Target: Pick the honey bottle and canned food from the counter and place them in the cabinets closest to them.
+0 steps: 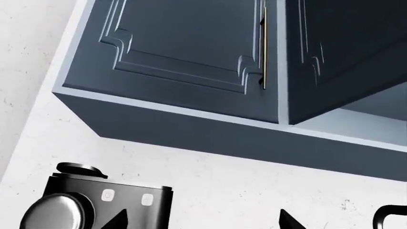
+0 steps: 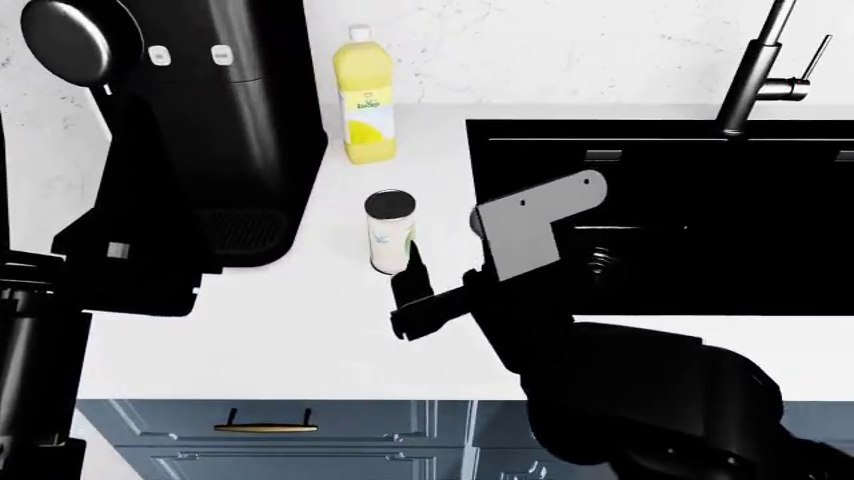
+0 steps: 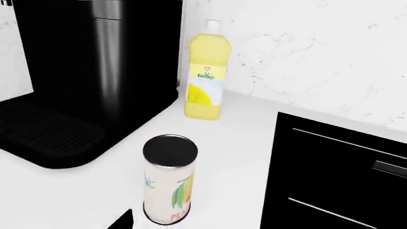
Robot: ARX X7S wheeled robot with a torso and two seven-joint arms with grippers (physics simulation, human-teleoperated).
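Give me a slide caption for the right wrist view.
Can upright on white counter between coffee machine and black sink; yellow bottle stands behind by the wall.

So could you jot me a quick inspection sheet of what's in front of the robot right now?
Surface: white counter, black sink set in.
Job's things: can upright beside the coffee machine; honey bottle by the wall.
Clutter: none seen.
Grippers: right gripper just short of the can, jaws unclear; left gripper near the upper cabinets, apparently open.
Cables: nothing seen.
Surroundings: faucet, blue drawers.
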